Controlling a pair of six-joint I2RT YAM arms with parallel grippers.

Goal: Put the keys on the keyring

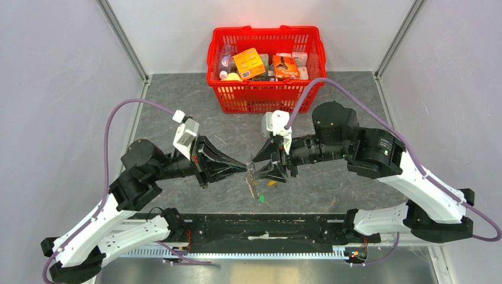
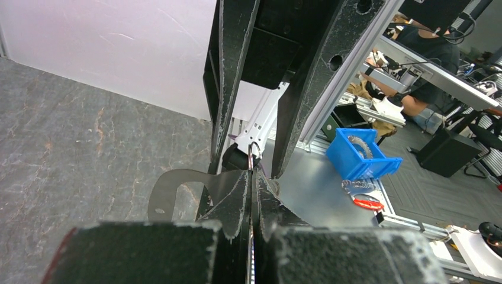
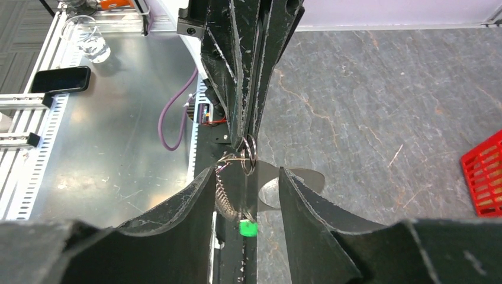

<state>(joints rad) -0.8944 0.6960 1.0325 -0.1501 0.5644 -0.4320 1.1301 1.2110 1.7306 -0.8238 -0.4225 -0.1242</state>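
My left gripper (image 1: 247, 168) is shut on the keyring (image 1: 251, 179), pinching its thin wire at mid-table above the surface. In the left wrist view the wire (image 2: 254, 155) sticks out past the closed fingertips (image 2: 244, 188). In the right wrist view the keyring's small loop (image 3: 248, 156) hangs under the left fingers, with the coiled stretch (image 3: 224, 198) below it. The green key (image 3: 248, 228) dangles from it and also shows from above (image 1: 260, 197). My right gripper (image 3: 245, 173) is open, its jaws on either side of the loop. The yellow key (image 1: 271, 183) lies by the right gripper.
A red basket (image 1: 260, 97) full of packets stands at the back middle, and its corner shows in the right wrist view (image 3: 482, 177). The black rail (image 1: 260, 228) runs along the near edge. Off the table are a blue bin (image 2: 361, 154) and a phone (image 3: 59, 78).
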